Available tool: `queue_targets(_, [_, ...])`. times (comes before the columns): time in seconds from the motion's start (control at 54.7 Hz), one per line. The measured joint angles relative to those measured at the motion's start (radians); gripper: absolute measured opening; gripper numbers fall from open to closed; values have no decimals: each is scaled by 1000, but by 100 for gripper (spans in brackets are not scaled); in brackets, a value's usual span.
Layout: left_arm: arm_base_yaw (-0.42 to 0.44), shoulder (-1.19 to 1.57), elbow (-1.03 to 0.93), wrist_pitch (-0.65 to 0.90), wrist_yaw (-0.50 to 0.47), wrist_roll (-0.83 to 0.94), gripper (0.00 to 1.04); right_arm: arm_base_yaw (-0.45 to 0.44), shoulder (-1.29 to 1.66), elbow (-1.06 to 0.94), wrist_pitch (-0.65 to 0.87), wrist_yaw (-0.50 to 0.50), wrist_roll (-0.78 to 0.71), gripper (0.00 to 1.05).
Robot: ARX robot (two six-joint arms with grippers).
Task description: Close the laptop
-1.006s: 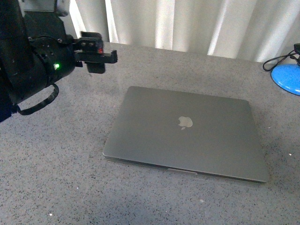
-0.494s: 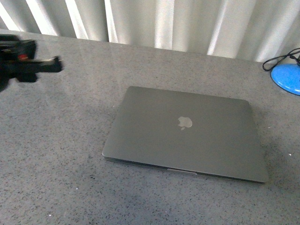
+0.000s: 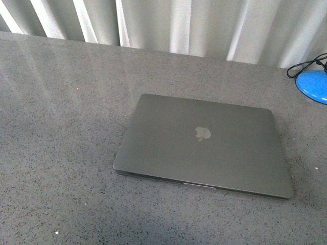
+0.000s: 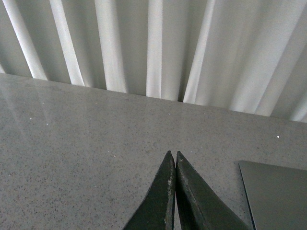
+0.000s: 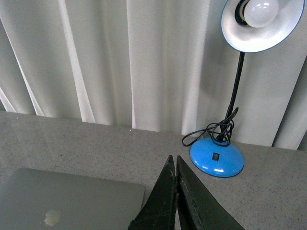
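Left fingers (image 4: 172, 165) pressed together; right fingers (image 5: 173, 167) likewise

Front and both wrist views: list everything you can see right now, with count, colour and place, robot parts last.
laptop: one, space-grey, lid shut flat, centre of the table
table: one, speckled grey, under everything
desk lamp: one, blue base, white-lined shade, black cord, far right of the table by the curtain
curtain: white pleats, behind the table
left claw: one, dark, shut, empty, above bare table
right claw: one, dark, shut, empty, between laptop and lamp
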Motion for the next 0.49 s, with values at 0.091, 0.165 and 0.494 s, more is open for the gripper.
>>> queue_targets(0.091, [0, -160, -6, -135, 1, 0, 4, 0, -93, -5, -81, 0, 0, 1])
queue_targets(0.165, [0, -228, -16, -187, 1, 0, 4, 0, -151, -6, -131, 1, 0, 1])
queue_targets(0.494, [1, -452, -30, -385, 2, 0, 4, 0, -337, -9, -305, 1, 4, 1])
